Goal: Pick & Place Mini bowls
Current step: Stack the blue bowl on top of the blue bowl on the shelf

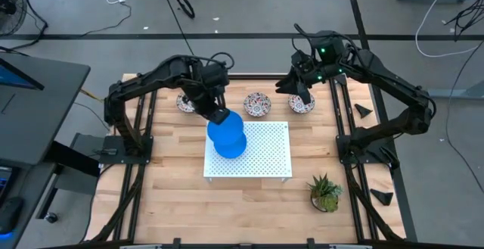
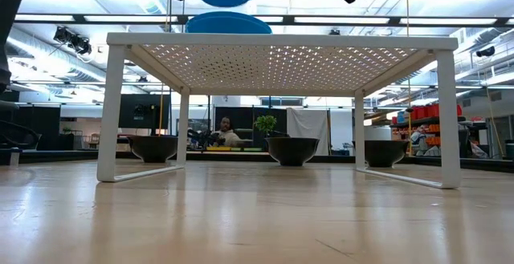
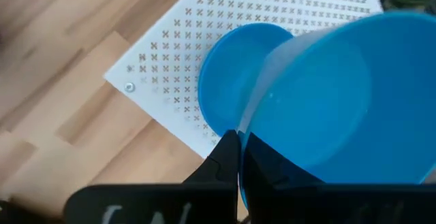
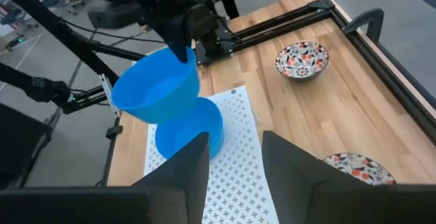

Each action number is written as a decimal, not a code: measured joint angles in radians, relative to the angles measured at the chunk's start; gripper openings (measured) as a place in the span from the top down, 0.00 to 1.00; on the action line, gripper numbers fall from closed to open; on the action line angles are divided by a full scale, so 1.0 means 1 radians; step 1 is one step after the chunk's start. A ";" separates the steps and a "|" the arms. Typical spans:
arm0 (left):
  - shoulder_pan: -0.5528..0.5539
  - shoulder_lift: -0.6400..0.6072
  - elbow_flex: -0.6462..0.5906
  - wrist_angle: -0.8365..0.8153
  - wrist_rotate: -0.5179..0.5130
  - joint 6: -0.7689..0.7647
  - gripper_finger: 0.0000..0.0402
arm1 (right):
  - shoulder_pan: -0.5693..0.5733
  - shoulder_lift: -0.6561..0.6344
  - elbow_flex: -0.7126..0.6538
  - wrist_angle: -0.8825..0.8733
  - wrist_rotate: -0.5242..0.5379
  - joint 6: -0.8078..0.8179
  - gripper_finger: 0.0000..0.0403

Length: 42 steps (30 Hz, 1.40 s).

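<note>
High view: left tool [image 1: 218, 115] clamped on a blue bowl's [image 1: 224, 128] rim, held above another blue bowl [image 1: 231, 144] on the white board [image 1: 265, 154].
Placing step; next, lower and release. Right tool [image 1: 301, 88] part-open, empty, over a floral bowl [image 1: 301, 104].

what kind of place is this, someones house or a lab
Most likely a robotics lab or workshop, not a house. Two arms are mounted on a wooden table with cables trailing on a grey floor. The low view shows ceiling strip lights and shelving in a big open hall.
</note>
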 joint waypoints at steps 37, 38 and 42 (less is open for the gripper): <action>-0.095 0.042 -0.203 0.113 -0.123 -0.370 0.99 | 0.000 0.001 0.000 -0.060 0.000 -0.156 0.66; -0.095 0.042 -0.210 0.128 -0.122 -0.370 0.99 | 0.000 0.001 0.000 -0.061 0.000 -0.156 0.66; -0.106 0.042 -0.236 0.136 -0.121 -0.374 0.99 | 0.000 0.001 0.000 -0.077 0.000 -0.156 0.66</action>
